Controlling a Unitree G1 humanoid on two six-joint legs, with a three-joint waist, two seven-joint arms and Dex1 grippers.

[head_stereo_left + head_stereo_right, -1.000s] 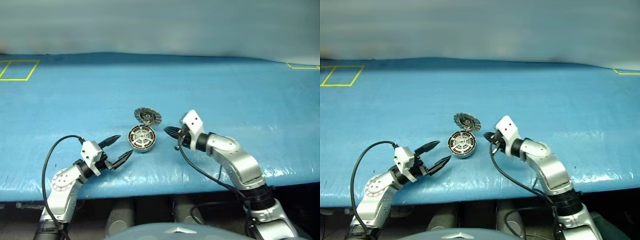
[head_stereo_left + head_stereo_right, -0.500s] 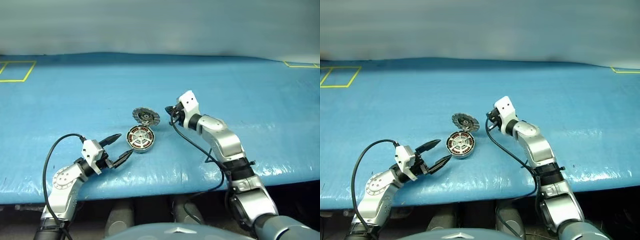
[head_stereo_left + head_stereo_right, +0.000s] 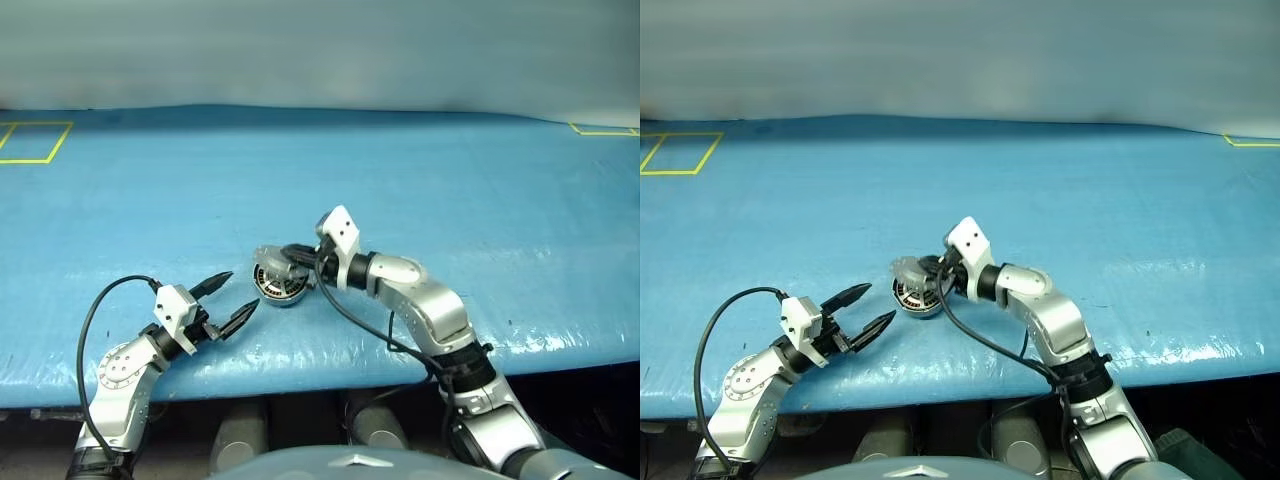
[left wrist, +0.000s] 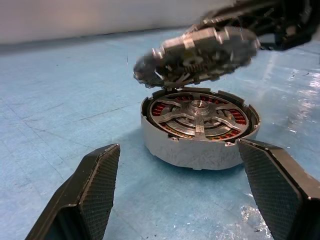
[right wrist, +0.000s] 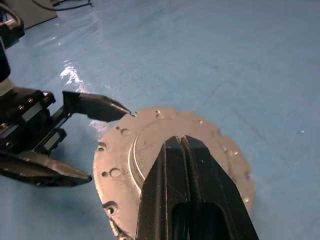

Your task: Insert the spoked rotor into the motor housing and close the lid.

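Left wrist view: ribbed lid (image 4: 200,55) (tilted) above round copper-wound motor housing (image 4: 200,127), left jaws spread.

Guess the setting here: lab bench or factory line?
Probably a lab test bench. A wide table has a blue cover with yellow taped squares at the corners, and on it a lone motor housing with its lid half closed.

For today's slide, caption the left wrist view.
Lid tilting down over housing, rotor already seated inside.
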